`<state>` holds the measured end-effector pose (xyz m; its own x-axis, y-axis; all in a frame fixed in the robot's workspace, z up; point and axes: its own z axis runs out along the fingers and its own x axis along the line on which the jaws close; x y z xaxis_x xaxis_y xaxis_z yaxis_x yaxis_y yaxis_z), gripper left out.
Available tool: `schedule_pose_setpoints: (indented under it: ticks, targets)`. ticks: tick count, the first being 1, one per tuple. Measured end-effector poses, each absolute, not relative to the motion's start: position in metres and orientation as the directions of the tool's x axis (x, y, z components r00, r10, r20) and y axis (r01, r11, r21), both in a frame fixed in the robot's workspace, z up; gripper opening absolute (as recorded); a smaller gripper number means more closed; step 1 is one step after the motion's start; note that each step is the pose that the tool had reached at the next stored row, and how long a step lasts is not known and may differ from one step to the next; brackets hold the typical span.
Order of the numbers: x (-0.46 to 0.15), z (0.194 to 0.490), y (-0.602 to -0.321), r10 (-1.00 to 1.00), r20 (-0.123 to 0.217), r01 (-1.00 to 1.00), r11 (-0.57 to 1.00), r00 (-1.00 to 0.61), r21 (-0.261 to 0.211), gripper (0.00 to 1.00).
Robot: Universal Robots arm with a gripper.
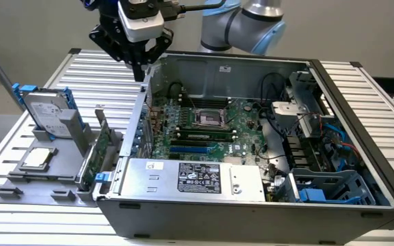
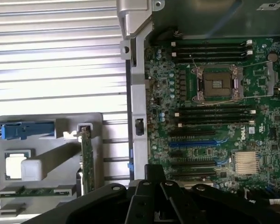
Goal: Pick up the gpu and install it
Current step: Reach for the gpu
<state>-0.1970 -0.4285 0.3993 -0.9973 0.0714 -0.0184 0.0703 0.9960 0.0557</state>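
Right now the end effector (image 1: 140,69) hangs pressed together, empty; well below it the gpu (image 1: 98,148), thin green board, stands edgewise in a grey holder (image 1: 46,177).

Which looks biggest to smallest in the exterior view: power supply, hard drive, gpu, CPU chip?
1. power supply
2. hard drive and gpu: not ranked, since the gpu stands edge-on to the camera, which hides its face
3. CPU chip

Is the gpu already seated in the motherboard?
No, the gpu stands on edge in the grey holder outside the computer case.
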Motion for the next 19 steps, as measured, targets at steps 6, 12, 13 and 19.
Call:
schedule_pose_setpoints:
  ticks: [6, 12, 13, 19]
  targets:
    - [-0.224, 0.397, -0.429, 0.071, -0.020, 0.070, 0.997, -0.997, 0.036, 0.11]
    - [-0.245, 0.395, -0.430, 0.071, -0.021, 0.070, 0.997, -0.997, 0.018, 0.11]
    - [-0.249, 0.395, -0.430, 0.070, -0.021, 0.070, 0.997, -0.997, 0.015, 0.11]
    - [-0.272, 0.392, -0.431, 0.070, -0.022, 0.070, 0.998, -0.997, -0.003, 0.11]
